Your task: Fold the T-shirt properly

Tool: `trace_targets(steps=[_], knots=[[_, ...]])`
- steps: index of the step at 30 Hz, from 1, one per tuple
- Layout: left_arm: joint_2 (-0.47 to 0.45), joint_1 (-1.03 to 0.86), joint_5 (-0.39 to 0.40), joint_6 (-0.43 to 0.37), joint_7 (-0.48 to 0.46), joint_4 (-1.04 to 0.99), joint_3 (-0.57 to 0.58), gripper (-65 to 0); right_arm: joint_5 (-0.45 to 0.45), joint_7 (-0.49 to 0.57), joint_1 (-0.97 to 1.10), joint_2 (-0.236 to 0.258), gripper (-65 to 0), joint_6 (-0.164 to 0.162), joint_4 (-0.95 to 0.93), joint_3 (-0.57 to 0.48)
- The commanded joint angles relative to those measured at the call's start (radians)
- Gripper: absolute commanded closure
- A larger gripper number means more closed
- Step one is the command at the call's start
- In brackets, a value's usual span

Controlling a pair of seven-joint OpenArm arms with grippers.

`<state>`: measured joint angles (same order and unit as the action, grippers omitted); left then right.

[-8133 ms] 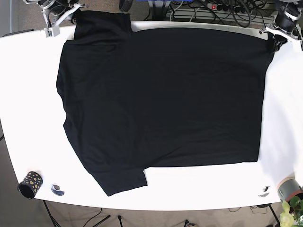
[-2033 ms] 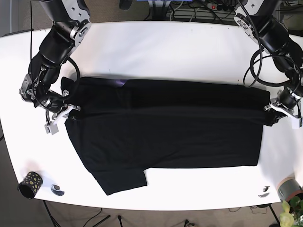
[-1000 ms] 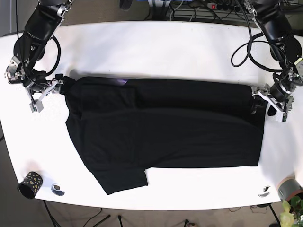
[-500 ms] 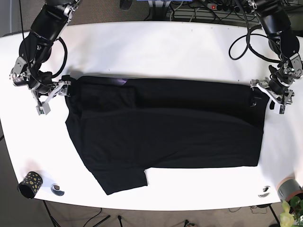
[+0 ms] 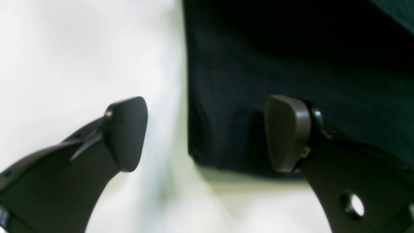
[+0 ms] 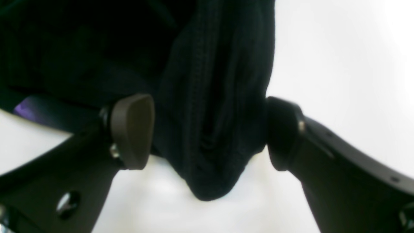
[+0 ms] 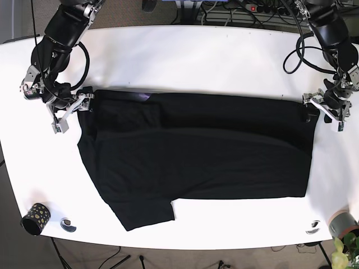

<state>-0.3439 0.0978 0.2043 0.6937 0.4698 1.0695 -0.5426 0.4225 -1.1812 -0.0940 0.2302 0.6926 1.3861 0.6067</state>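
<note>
The black T-shirt (image 7: pixel 196 157) lies on the white table (image 7: pixel 196 61), its top part folded down to a straight fold line. My right gripper (image 7: pixel 76 109) is at the fold's left end. In the right wrist view it is open (image 6: pixel 207 131), with a bunched, stitched fold of shirt (image 6: pixel 210 97) between the jaws. My left gripper (image 7: pixel 321 111) is at the fold's right end. In the left wrist view it is open (image 5: pixel 207 134) and straddles the shirt's corner (image 5: pixel 245 106): one finger (image 5: pixel 286 132) is over cloth, the other (image 5: pixel 126 132) over bare table.
A black dotted cup (image 7: pixel 36 218) and a small round object (image 7: pixel 68 225) sit at the front left corner. Another small object (image 7: pixel 313 227) and a potted plant (image 7: pixel 343 230) are at the front right. Cables (image 7: pixel 247 11) lie behind the table.
Since 8.1 s ago the shirt's top part has been folded down. In the last second both grippers have shifted only slightly at the fold's ends. The shirt has stayed put.
</note>
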Motion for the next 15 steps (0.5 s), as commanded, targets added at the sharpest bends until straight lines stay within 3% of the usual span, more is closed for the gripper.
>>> trace_targets(steps=[1, 9, 13, 15], knots=[[-0.013, 0.029, 0.011, 0.004, -0.01, -0.024, 0.002, -41.4, 0.014, 0.014, -0.008, 0.019, -47.7, 0.006, 0.017, 0.002], [-0.013, 0.035, 0.011, 0.004, -0.01, -0.033, 0.0, -1.1, 0.013, 0.042, 0.02, 0.016, -20.8, 0.006, 0.002, 0.002], [-0.01, 0.032, 0.017, 0.004, -0.009, -0.03, -0.003, 0.0, 0.014, 0.059, 0.038, 0.016, -9.7, 0.006, 0.003, 0.002], [-0.01, 0.032, 0.017, 0.004, -0.009, -0.03, -0.006, 0.0, 0.014, 0.059, 0.041, 0.018, -8.2, 0.006, 0.006, 0.002]])
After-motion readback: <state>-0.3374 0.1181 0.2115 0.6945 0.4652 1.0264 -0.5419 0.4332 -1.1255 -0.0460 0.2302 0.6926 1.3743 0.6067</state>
